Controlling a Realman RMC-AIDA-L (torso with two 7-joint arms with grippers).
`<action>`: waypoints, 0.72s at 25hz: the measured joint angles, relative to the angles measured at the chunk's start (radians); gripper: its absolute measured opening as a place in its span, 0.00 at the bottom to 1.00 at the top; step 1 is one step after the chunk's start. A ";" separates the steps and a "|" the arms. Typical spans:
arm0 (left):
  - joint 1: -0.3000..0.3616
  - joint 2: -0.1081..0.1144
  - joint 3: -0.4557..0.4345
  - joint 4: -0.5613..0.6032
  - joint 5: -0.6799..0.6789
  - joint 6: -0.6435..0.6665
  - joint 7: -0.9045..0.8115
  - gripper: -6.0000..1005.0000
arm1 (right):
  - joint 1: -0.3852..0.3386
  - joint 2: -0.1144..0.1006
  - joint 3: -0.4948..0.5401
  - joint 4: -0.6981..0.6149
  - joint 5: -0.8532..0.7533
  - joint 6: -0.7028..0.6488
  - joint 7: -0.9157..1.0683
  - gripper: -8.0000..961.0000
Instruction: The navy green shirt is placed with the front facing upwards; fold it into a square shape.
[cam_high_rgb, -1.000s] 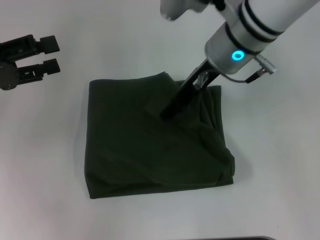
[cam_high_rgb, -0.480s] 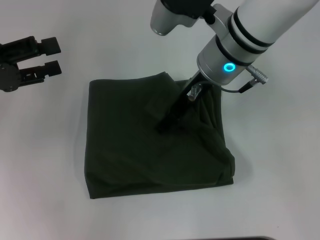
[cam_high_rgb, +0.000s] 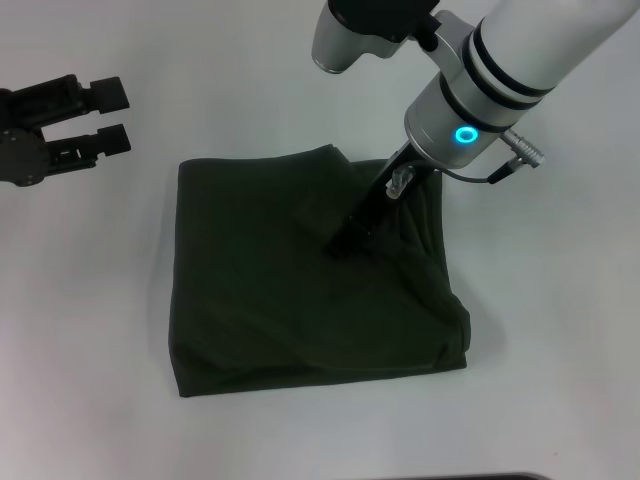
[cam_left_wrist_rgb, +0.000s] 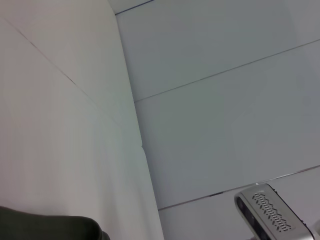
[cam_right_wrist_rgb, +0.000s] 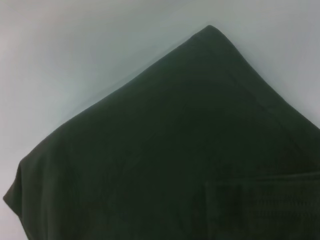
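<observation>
In the head view you have the navy green shirt lying on the white desk, already folded into a rough square near the desk's middle. Its near right corner bulges with bunched layers, and a small flap sits on top toward the far edge. Your right gripper comes down from the far right, its dark fingers slanting onto the shirt's upper surface just past the centre, toward the far edge; you cannot tell whether they pinch any cloth. A ring of cyan light glows on that arm's wrist. Your left gripper is off the shirt, over the far left part of the desk, its two black fingers clearly apart with nothing between them.

In the left wrist view you see mostly pale wall panels, a silver device at one corner and a dark sliver of cloth at the frame's edge.

In the right wrist view the shirt fills most of the frame, one folded corner pointing onto bare desk, with a stitched hem along an edge.
</observation>
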 joint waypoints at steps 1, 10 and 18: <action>0.000 0.000 0.000 0.001 0.000 0.000 0.000 0.80 | 0.000 0.000 0.000 0.000 0.000 0.000 0.000 0.68; 0.000 0.001 0.000 0.002 -0.001 -0.001 0.000 0.81 | 0.000 0.002 -0.005 -0.002 -0.045 -0.025 0.022 0.66; 0.000 0.001 0.000 0.002 -0.004 -0.001 0.000 0.81 | 0.000 0.001 -0.007 -0.011 -0.048 -0.056 0.040 0.55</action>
